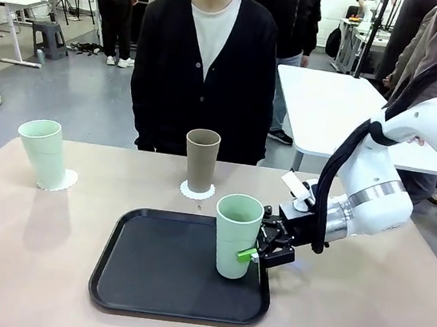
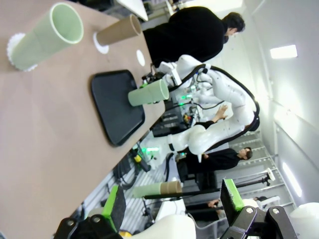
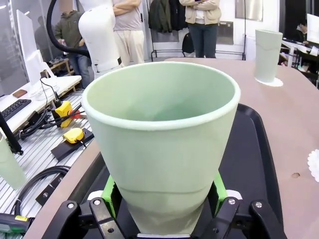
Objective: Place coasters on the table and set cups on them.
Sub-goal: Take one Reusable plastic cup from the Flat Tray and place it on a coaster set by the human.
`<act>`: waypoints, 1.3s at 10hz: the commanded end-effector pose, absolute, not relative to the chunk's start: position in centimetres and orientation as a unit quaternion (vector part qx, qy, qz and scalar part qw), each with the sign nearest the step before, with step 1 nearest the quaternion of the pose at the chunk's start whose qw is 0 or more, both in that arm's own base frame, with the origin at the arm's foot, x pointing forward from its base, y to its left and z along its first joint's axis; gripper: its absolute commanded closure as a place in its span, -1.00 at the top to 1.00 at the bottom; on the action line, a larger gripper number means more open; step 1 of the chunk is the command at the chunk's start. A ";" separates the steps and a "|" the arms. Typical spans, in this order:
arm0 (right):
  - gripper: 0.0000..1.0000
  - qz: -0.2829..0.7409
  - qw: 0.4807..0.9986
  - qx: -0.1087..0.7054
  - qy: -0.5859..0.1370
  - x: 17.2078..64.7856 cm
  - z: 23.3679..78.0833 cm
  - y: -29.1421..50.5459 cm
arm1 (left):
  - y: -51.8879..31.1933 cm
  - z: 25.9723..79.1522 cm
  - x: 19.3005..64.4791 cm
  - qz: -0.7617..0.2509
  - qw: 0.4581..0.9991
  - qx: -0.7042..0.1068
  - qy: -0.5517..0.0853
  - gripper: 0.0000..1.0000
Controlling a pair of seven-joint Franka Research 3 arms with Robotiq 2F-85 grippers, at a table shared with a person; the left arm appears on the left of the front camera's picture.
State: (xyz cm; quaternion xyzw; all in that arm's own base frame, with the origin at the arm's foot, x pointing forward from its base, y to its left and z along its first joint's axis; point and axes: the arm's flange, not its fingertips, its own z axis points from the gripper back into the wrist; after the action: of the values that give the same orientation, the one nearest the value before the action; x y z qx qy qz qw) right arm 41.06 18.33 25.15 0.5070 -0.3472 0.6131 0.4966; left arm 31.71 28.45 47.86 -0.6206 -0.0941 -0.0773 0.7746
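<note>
Cup, pale mint green (image 1: 237, 234), pinched low on tapered wall by right gripper (image 1: 259, 253); green pads press both sides near base. Cup stands on black tray (image 1: 147, 275), right part. Judged light, rigid, smooth matte wall; taper may let it slip upward out of pinch, so hold low and level. Left gripper (image 2: 172, 204) spread wide, holding nothing. Second mint cup (image 1: 43, 152) on coaster (image 1: 67, 181) far left; tan cup (image 1: 200, 159) on coaster far centre. Tray rim needs clearing on lift. Person stands beyond far edge.
</note>
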 end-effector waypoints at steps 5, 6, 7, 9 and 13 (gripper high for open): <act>-1.00 0.623 0.484 0.443 -0.426 34.5 42.6 13.5 | 28.8 48.2 31.4 -0.079 0.772 -0.623 -0.100 1.00; -1.00 0.622 0.487 0.438 -0.429 34.1 44.7 13.6 | 28.8 48.2 31.4 -0.079 0.772 -0.623 -0.100 1.00; -1.00 0.620 0.494 0.438 -0.424 34.0 45.9 13.5 | 28.8 48.2 31.4 -0.079 0.772 -0.623 -0.100 1.00; -1.00 0.609 0.515 0.436 -0.416 34.4 46.7 13.6 | 28.8 48.2 31.4 -0.079 0.772 -0.623 -0.100 1.00; 0.67 0.617 0.497 0.431 -0.433 33.9 47.5 13.4 | 28.8 48.2 31.4 -0.079 0.772 -0.623 -0.100 1.00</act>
State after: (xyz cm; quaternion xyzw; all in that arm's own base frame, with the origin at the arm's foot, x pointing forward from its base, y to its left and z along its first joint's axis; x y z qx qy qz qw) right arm 33.85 13.42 47.49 0.4303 -0.4332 0.6176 0.4957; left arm 31.70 28.45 47.84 -0.6208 -0.0941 -0.0770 0.7745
